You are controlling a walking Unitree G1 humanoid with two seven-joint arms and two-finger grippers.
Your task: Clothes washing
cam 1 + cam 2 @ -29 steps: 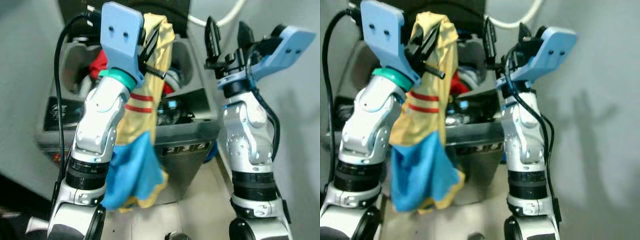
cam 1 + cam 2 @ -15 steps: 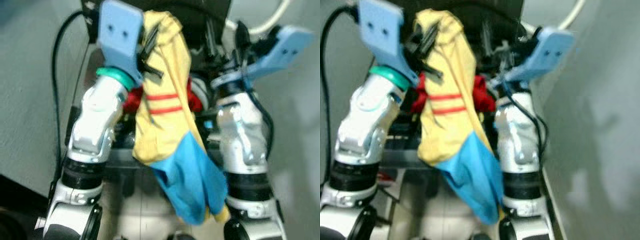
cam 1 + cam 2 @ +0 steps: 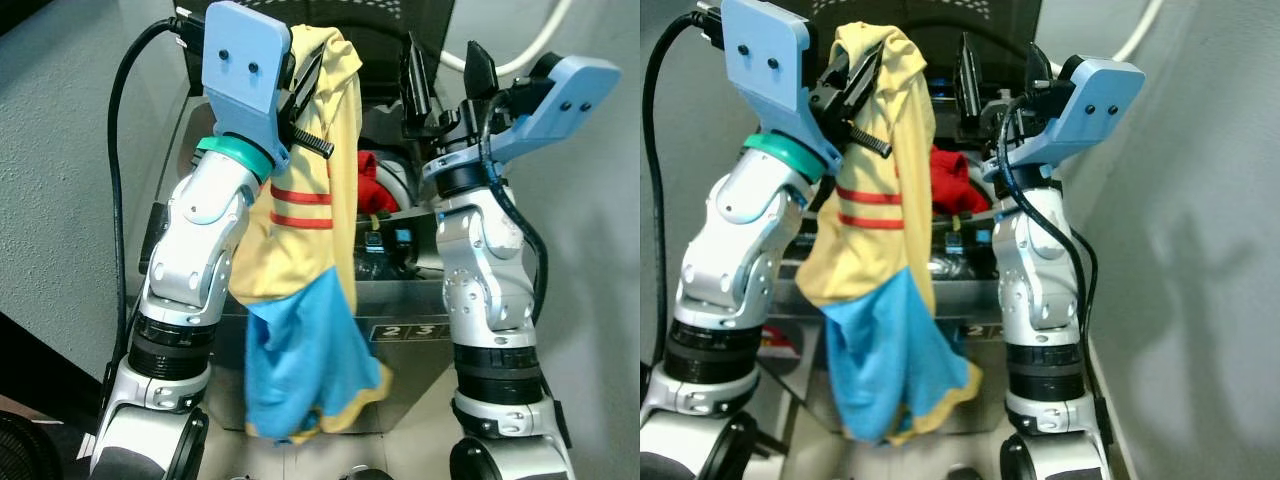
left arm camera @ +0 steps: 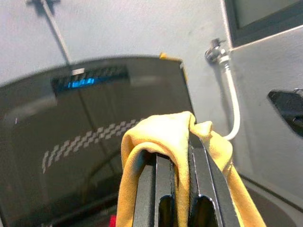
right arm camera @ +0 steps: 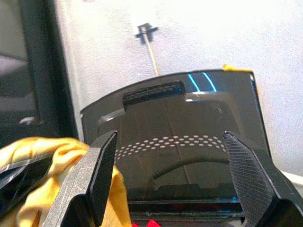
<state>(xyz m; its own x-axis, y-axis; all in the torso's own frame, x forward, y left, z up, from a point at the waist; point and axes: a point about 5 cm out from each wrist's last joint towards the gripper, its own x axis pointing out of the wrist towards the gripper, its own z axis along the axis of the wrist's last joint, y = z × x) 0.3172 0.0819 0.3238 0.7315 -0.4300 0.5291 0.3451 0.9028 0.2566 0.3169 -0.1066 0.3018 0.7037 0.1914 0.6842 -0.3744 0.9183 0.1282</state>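
Grey walls (image 3: 60,150) on both sides, close to a top-loading washing machine (image 3: 400,310) with its dark lid (image 5: 180,142) up. Inside the tub, red clothes (image 3: 372,180) and other laundry. White hose (image 4: 233,109) running down the wall behind.

Raised over the open tub on the left side, the left gripper (image 3: 305,85), pinched tight on the top of a yellow shirt (image 3: 300,230). Two red stripes across the shirt's middle, blue cloth at the bottom. Hanging down in front of the machine, lower edge well below the number panel (image 3: 405,331). Yellow cloth bunched over the closed black fingers (image 4: 163,189) in the left wrist view.

Raised beside it, the right gripper (image 3: 440,75), spread wide, holding nothing, fingers (image 5: 97,170) pointing at the lid.
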